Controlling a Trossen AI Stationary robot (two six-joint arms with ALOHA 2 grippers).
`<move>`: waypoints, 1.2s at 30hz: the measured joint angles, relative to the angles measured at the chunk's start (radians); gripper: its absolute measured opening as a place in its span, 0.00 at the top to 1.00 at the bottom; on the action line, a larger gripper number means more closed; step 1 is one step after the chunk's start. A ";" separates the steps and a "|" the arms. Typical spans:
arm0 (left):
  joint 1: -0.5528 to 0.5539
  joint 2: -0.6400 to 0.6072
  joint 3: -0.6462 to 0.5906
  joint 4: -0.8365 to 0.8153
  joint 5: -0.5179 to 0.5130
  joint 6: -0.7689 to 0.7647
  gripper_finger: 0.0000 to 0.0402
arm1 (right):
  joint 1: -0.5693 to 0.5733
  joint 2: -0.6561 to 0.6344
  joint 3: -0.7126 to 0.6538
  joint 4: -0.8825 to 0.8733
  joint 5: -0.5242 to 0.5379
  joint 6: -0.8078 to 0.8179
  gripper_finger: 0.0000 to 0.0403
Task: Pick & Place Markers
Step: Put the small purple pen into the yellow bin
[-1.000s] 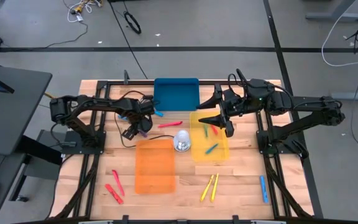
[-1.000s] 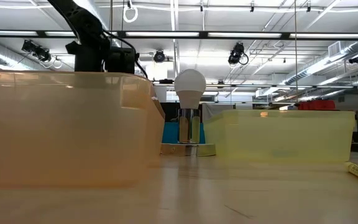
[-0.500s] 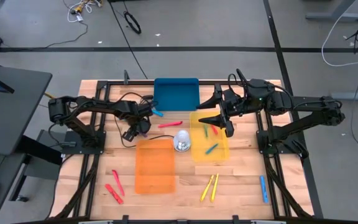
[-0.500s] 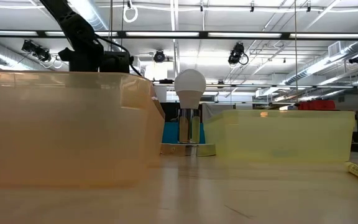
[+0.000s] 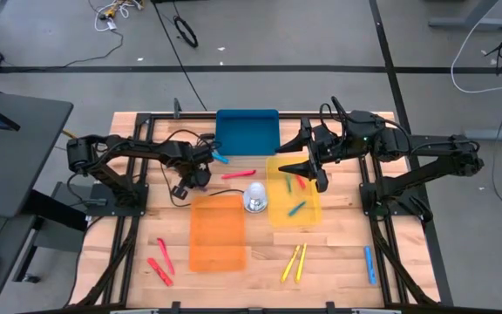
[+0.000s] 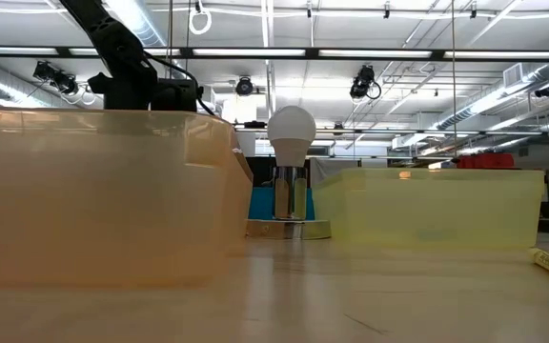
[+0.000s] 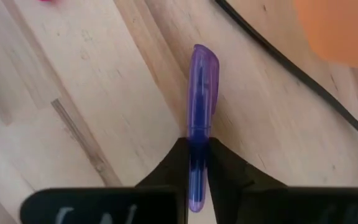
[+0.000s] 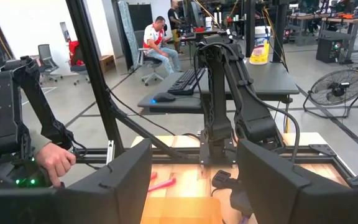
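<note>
The left jaws (image 7: 197,171) clench a glossy translucent purple marker (image 7: 201,106) over the grainy wooden table (image 7: 73,93).

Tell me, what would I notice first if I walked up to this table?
Probably the three bright flat plastic trays on the wooden table: an orange tray near the middle, a yellow tray to its right and a blue tray at the far edge. A white light bulb on a shiny base stands between the orange and yellow ones. The left gripper pinches a purple marker between its fingers.
</note>
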 joint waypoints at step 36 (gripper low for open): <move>0.002 -0.285 0.077 0.116 0.194 -0.461 0.91 | -0.001 0.000 0.000 0.013 0.000 -0.002 0.42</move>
